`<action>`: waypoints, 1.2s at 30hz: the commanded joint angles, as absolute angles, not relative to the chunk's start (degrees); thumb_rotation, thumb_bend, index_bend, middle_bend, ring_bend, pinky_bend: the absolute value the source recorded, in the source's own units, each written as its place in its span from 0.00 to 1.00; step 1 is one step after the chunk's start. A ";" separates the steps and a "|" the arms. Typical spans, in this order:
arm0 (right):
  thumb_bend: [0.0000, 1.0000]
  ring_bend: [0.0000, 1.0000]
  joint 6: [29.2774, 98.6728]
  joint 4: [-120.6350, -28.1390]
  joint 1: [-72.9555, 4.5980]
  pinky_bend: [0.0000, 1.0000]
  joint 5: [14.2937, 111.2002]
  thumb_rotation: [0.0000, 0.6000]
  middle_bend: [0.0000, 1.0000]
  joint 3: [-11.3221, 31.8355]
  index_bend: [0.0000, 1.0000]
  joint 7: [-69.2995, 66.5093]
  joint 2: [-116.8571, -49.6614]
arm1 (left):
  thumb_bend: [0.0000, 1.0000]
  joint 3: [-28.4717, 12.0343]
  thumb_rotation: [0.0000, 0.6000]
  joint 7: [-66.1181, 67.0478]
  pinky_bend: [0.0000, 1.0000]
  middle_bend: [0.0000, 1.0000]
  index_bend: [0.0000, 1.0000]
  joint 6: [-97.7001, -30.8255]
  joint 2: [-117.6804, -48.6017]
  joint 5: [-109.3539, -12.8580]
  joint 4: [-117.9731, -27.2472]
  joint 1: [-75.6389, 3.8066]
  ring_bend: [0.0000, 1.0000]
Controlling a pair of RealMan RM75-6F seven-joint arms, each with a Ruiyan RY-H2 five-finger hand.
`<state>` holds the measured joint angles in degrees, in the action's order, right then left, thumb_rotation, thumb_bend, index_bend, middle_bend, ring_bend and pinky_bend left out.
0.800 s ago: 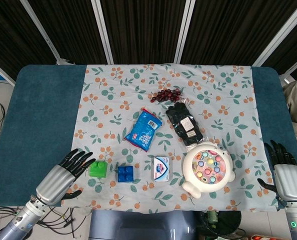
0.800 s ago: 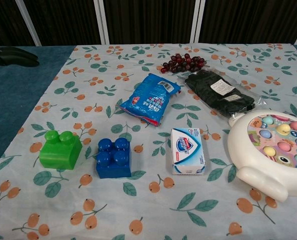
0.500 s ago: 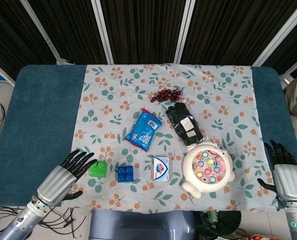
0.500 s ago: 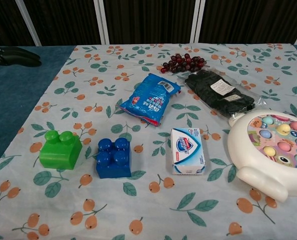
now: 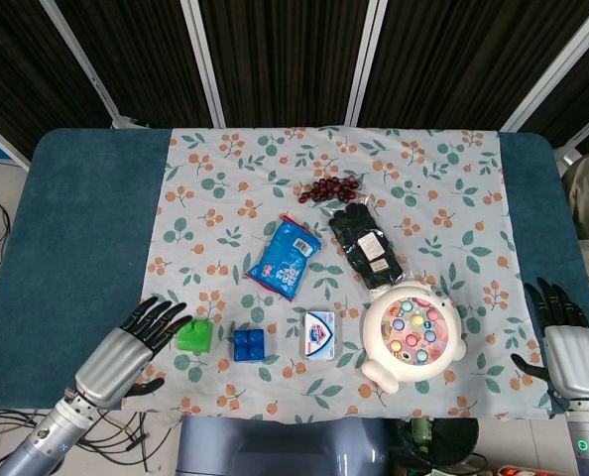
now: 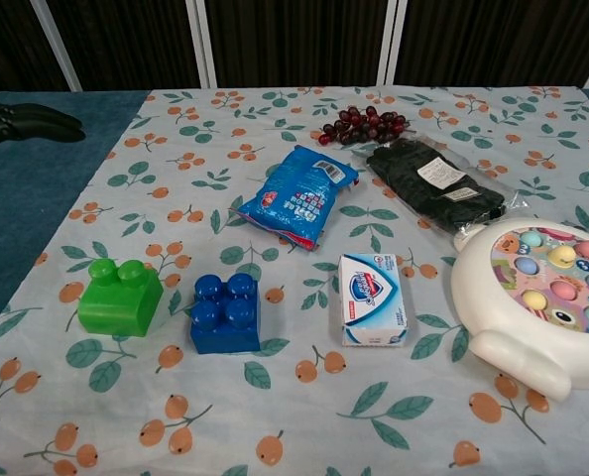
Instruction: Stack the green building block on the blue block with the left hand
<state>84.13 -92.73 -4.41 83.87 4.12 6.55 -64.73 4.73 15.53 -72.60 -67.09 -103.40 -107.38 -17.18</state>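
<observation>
1. Two hands of mine show in the head view, both at the near edge of the desk. My left hand (image 5: 128, 344) lies near the near-left corner, back upward, with the forearm running off toward that corner and the fingers (image 5: 160, 313) pointing toward the green building block (image 5: 194, 335).
2. My right hand (image 5: 569, 349) sits at the near-right corner, back upward, fingers pointing toward the far edge, on the bare blue desk (image 5: 86, 218) just off the flowered cloth (image 5: 225, 178).
3. The green building block stands at the near-left part of the cloth, just inside its left border, studs up. The blue block (image 5: 248, 344) stands just to its right, with a narrow strip of cloth between them; the chest view shows them apart, the green one (image 6: 121, 296) and the blue one (image 6: 225, 312) both flat on the cloth.
4. Left of the green block the bare blue surface runs to the left edge. To the right of the blue block lie a soap box (image 5: 320, 332) and then a white fishing toy (image 5: 412, 332); toward the far edge lie a blue snack packet (image 5: 286, 256), a black packet (image 5: 366, 245) and a bunch of dark grapes (image 5: 330, 188).
5. My left hand holds nothing. Its fingers are spread apart and the tips reach close to the green block's left side; I cannot tell whether they touch it.
6. My right hand holds nothing either, fingers extended and slightly apart.
</observation>
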 commanded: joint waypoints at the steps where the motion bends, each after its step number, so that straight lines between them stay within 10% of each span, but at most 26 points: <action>1: 0.06 0.00 84.20 -92.68 -4.40 0.19 83.92 1.00 0.00 4.14 0.00 6.53 -64.75 | 0.00 4.58 1.00 15.69 0.00 0.00 0.00 -72.48 -67.14 -103.14 -107.42 -17.31 0.00; 23: 0.06 0.00 83.42 -92.72 -4.60 0.19 83.05 1.00 0.00 4.42 0.00 5.38 -64.74 | 0.00 -3.95 1.00 33.70 0.16 0.00 0.07 -57.32 -70.72 -75.94 -105.00 -25.66 0.02; 36: 0.06 0.00 83.12 -92.85 -4.62 0.19 82.57 1.00 0.00 4.51 0.00 4.88 -64.71 | 0.02 -2.48 1.00 36.57 0.25 0.10 0.16 -53.75 -76.21 -69.64 -101.22 -29.71 0.10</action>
